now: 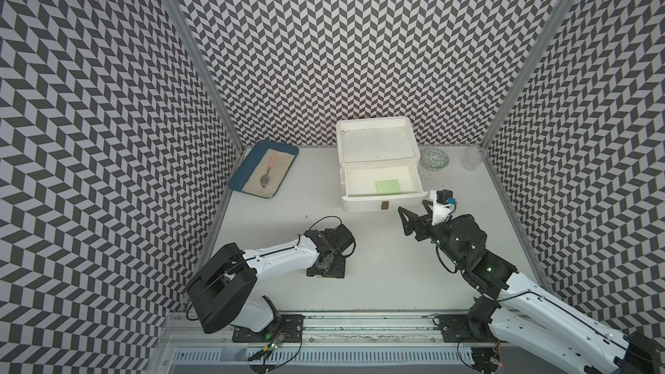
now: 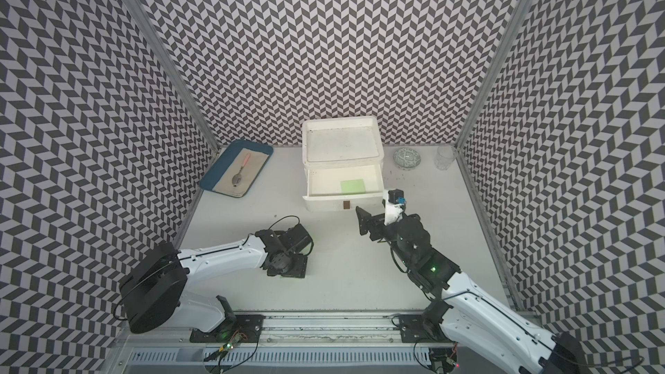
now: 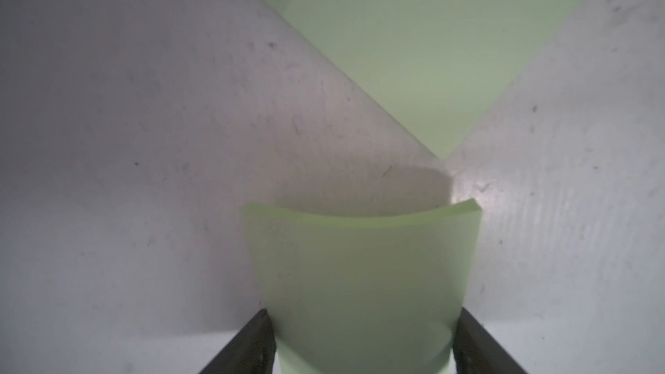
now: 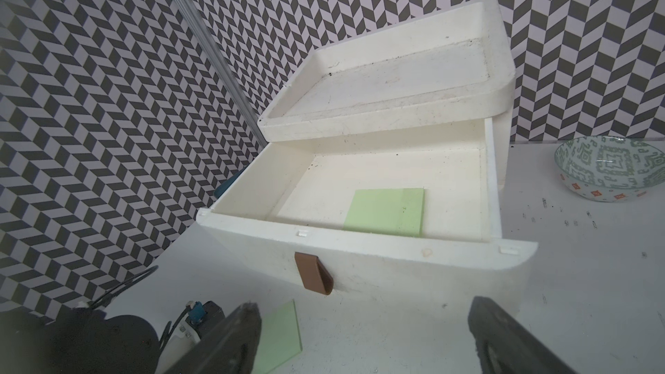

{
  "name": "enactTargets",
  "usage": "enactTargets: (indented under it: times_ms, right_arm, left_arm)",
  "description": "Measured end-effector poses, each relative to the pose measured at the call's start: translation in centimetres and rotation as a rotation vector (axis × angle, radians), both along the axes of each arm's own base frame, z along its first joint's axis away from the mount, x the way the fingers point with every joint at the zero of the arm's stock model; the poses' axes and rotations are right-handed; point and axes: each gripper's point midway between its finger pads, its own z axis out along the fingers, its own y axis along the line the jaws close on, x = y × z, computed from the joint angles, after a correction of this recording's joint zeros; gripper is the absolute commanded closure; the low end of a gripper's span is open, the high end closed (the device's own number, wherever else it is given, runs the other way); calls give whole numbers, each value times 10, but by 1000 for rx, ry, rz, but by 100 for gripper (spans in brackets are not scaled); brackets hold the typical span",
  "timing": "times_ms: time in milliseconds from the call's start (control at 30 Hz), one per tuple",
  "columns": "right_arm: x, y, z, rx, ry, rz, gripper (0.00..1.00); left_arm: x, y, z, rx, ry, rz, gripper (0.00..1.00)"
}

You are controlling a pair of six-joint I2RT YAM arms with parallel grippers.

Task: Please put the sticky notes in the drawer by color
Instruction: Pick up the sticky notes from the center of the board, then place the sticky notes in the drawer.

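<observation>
One green sticky note [image 4: 385, 212] lies in the open drawer [image 4: 396, 257]. Down on the tabletop [image 3: 126, 174], the left pincer [image 3: 365, 314] squeezes a second green note [image 3: 360, 264] into a curl; a third green note [image 3: 414, 48] lies flat just beyond. The right pincer [image 4: 363, 305] hangs wide and empty. No blue or pink notes are in sight.

Both top views look steeply down from high over the table's [image 1: 378, 282] front edge toward its back edge, sharing nearly the whole scene. The left wrist view faces down, very close to a bowed green sticky note [image 3: 360, 282]. The right wrist view looks low from mid-table at the open drawer [image 4: 378, 268], which both top views also show.
</observation>
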Motion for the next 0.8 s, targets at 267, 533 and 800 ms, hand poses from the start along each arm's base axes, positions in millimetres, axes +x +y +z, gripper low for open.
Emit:
enactTargets:
  times_ms: [267, 533, 800]
  right_arm:
    - [-3, 24, -6, 10, 54, 117, 6]
    - [-2, 13, 6, 51, 24, 74, 6]
    - [-6, -15, 8, 91, -19, -32, 6]
  left_arm:
    - [21, -30, 87, -145, -222, -71, 26]
    - [44, -30, 187, -182, -420, -50, 25]
    - [97, -72, 248, -145, -584, -99, 24]
